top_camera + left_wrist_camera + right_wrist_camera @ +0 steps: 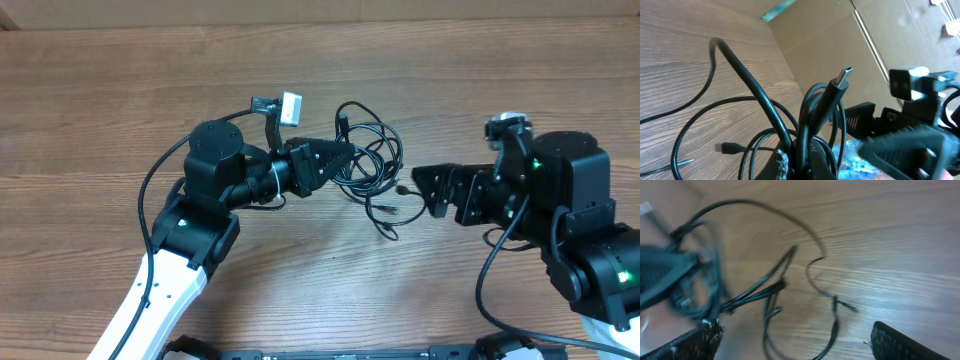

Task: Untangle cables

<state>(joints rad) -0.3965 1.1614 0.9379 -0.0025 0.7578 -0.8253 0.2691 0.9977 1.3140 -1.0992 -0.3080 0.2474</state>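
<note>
Cables (372, 160) hung bunched in one tangle above the table (100, 100), with the untangling barely begun.

Left of the tangle, the left gripper (338, 160) was clamped shut on its edge. In the left wrist view several cords rose in a bundle from between the jaws, and one silver-tipped plug (842, 77) stuck up above them. The tangle itself hung as overlapping loops, with a couple of loose ends trailing out below it and to its right. Right of the tangle, the right gripper (425, 190) stood apart from it, jaws spread wide with nothing between them. Its fingers (690, 340) framed the tabletop, with the cords hanging beyond. By my reading, no cord was yet freed and laid apart. The loops crossed one another throughout, so nearly all the separating was left to do.
</note>
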